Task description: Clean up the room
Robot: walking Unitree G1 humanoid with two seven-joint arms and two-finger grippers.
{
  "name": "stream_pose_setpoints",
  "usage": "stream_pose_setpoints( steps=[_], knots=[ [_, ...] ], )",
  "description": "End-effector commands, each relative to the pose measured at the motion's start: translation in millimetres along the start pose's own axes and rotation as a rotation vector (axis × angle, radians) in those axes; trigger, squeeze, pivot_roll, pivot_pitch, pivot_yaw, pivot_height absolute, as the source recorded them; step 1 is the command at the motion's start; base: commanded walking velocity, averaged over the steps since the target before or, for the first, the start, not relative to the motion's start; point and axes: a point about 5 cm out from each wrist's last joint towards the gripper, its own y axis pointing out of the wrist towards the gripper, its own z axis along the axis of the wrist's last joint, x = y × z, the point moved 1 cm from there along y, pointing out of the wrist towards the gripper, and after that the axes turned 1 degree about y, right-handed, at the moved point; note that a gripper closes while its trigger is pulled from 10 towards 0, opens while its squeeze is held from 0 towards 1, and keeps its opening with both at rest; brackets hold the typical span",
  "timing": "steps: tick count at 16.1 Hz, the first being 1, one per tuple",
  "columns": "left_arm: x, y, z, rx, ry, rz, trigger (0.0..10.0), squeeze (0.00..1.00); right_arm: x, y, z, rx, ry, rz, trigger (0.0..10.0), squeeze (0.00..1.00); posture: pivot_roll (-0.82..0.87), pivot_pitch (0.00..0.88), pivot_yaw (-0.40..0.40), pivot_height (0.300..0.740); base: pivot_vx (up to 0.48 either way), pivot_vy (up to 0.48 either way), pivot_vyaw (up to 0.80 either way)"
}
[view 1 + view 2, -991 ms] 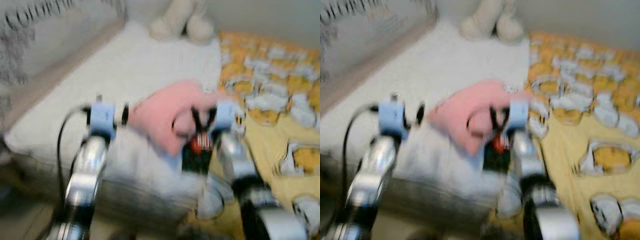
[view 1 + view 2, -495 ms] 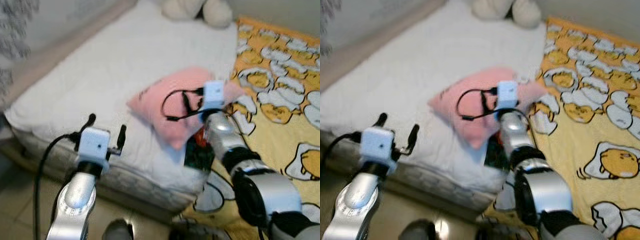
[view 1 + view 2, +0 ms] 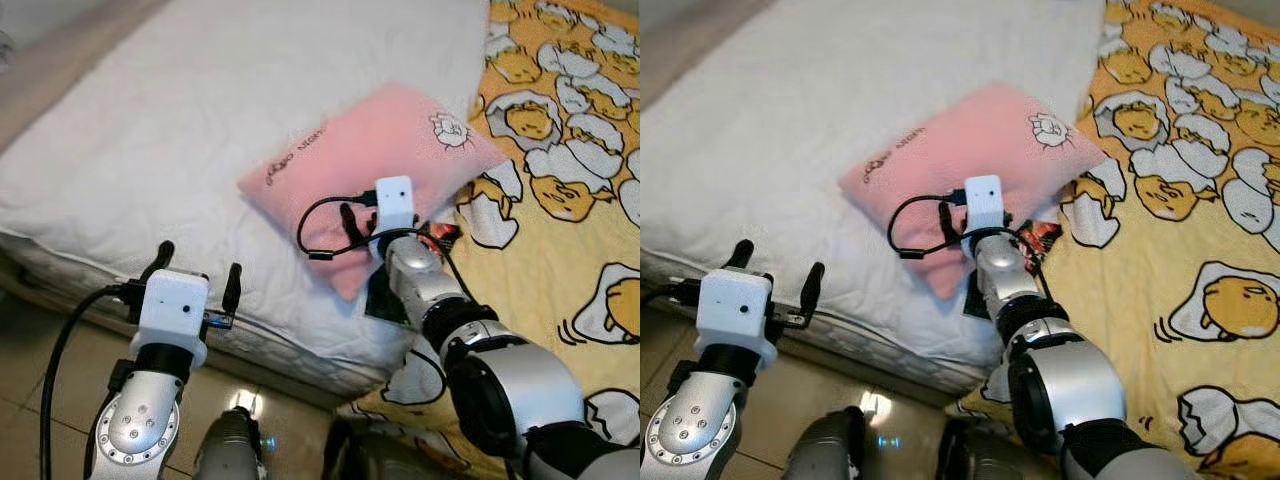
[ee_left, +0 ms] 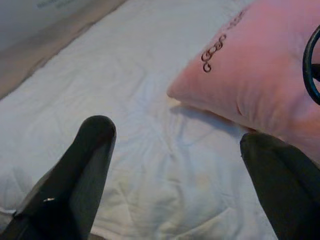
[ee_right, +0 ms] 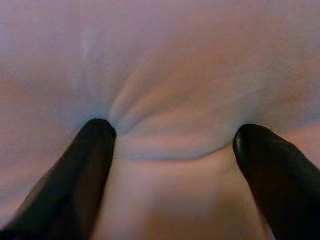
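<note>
A pink pillow (image 3: pixel 385 140) with dark lettering and a small cartoon print lies on the white mattress (image 3: pixel 150 130), its near corner short of the bed's edge. My right gripper (image 3: pixel 358 230) is pressed into that near part of the pillow. Its two black fingers (image 5: pixel 92 150) stand apart and open, and the pink fabric (image 5: pixel 170 125) puckers between them. My left gripper (image 3: pixel 196 270) hovers open over the mattress edge, to the left of the pillow and apart from it. In the left wrist view the pillow (image 4: pixel 260 75) lies beyond the fingertips.
A yellow blanket (image 3: pixel 570 210) printed with egg characters covers the bed's right side. A dark packet with red on it (image 3: pixel 1040 238) pokes out from under the pillow beside my right arm. Tiled floor (image 3: pixel 40 340) runs below the bed edge.
The camera has tipped down and nearer the bed, and the blur is gone. My right gripper has come down onto the pillow's near part. My left gripper has dropped toward the mattress edge.
</note>
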Motion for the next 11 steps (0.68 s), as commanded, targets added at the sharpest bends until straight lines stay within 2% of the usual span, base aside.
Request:
stream_pose_setpoints(
  steps=[1, 7, 11],
  knots=[
    [0.8, -1.5, 2, 0.000, 0.006, 0.004, 10.0, 0.00, 1.6, -6.2, -31, -0.135, 0.030, -0.008, 0.0, 0.00, 0.39, 0.301, -0.144, 0.740, 0.000, 0.000, 0.00],
    [3.7, 9.1, 7, 0.018, 0.015, -0.015, 10.0, 0.00, 3.5, -7.0, -34, -0.148, 0.049, -0.011, 0.0, 0.00, 0.36, 0.271, -0.127, 0.740, 0.000, 0.000, 0.00],
    [10.6, 15.1, 11, 0.043, -0.021, -0.063, 10.0, 0.00, 2.1, -7.6, -36, -0.157, 0.075, -0.003, 0.0, 0.00, 0.35, 0.258, -0.124, 0.740, 0.000, 0.000, 0.00]
  ],
)
